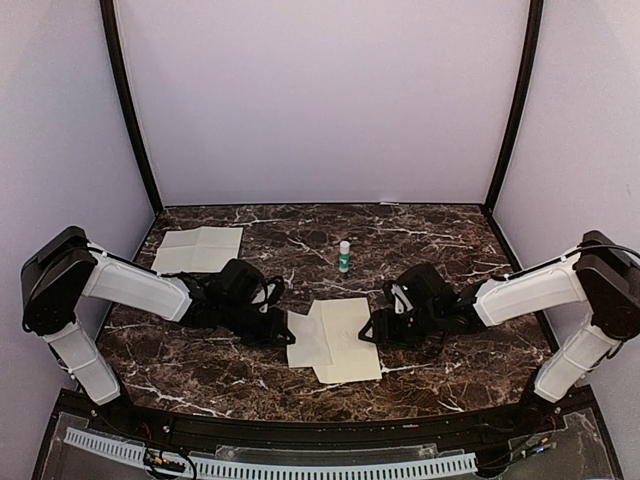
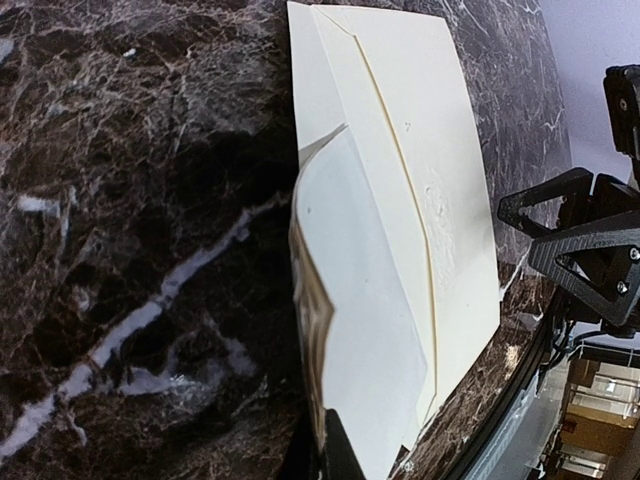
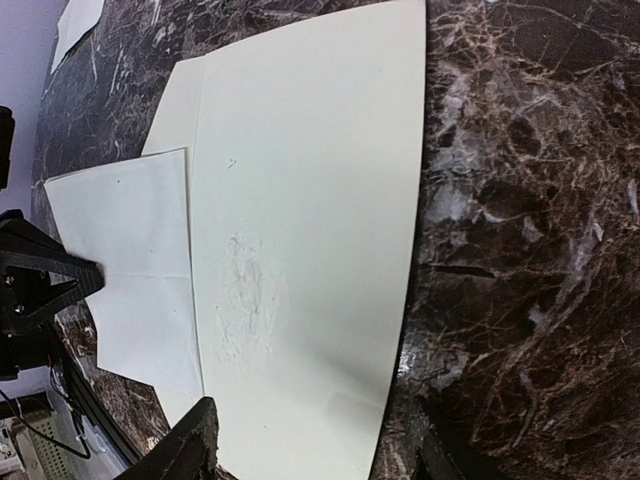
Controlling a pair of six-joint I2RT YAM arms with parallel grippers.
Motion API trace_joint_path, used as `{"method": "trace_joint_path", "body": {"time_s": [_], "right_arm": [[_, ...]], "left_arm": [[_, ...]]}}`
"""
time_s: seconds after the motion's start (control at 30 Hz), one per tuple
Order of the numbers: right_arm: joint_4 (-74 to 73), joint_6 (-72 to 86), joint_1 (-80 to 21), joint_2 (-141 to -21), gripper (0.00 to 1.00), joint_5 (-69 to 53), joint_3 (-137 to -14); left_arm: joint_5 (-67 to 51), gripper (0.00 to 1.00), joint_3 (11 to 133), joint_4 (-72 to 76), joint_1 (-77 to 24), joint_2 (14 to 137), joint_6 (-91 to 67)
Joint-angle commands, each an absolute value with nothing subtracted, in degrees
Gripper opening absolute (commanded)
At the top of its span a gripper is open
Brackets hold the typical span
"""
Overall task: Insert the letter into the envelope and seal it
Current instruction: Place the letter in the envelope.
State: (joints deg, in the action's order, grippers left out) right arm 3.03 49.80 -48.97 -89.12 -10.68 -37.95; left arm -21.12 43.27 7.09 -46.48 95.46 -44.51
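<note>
Your left claw [image 1: 278, 328] is closed on the left edge of the letter [image 1: 303, 342]. The letter lies mid-desk [image 1: 450, 240], its right part on top of the envelope's flap. It looks thin and floppy and would likely buckle if shoved, so hold that edge and slide it flat. Your right claw [image 1: 372, 330] stands open at the envelope's right edge. The stiffer envelope may skid, so pin it there.

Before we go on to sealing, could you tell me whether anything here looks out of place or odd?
The letter sticks out past the left edge of the envelope, not yet in, pinched by the left claw. The envelope's face also shows a rough, scuffed-looking patch, possibly its emblem.
</note>
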Motion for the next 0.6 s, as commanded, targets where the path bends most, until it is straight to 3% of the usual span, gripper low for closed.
{"method": "trace_joint_path", "body": {"time_s": [0.0, 0.57], "right_arm": [[5.16, 49.37, -49.35, -90.44, 0.60, -11.39, -39.76], [5.89, 49.70, -49.81, -93.55, 0.59, -12.18, -41.17]], "left_arm": [[-20.50, 0.00, 44.47, 5.88, -46.23, 95.65, -40.95], [-21.37, 0.00, 45.55, 6.96, -46.32, 96.24, -35.60]]}}
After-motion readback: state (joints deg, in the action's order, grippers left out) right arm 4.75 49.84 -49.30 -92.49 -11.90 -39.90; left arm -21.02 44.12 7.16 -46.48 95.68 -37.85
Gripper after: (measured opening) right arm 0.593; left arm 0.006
